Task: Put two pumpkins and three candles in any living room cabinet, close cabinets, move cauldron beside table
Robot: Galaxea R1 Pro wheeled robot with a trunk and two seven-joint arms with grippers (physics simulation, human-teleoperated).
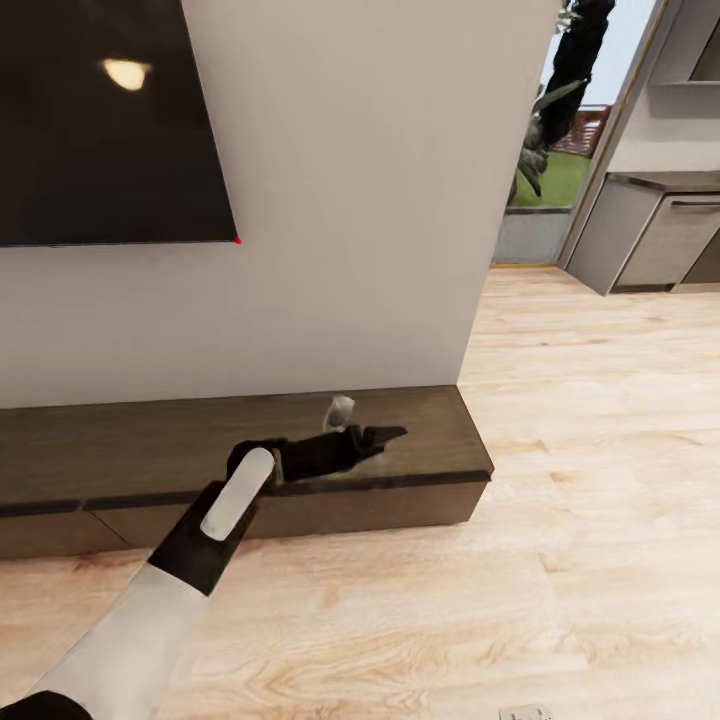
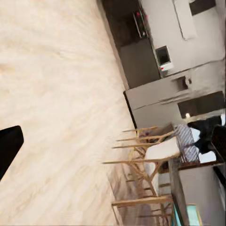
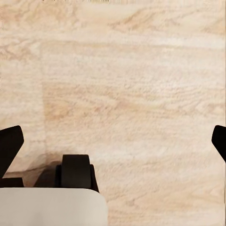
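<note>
Left arm's black fingers (image 1: pixel 375 438) reach over long low dark-brown wooden cabinet (image 1: pixel 120 450) top, near small pale object (image 1: pixel 339 410); spread unclear. Right fingers (image 3: pixel 9 146) wide apart, empty, above pale wood floor (image 3: pixel 132 84)

- Left arm (image 1: pixel 150 610): white forearm with black wrist section, stretched forward and up from the lower left of the head view.
- Left gripper (image 1: pixel 385 436): black, at the arm's far end, fingers pointing right; gap between them not discernible.
- Right gripper (image 3: pixel 113 141): two black fingertips (image 3: pixel 9 146) set wide apart, facing downward.
</note>
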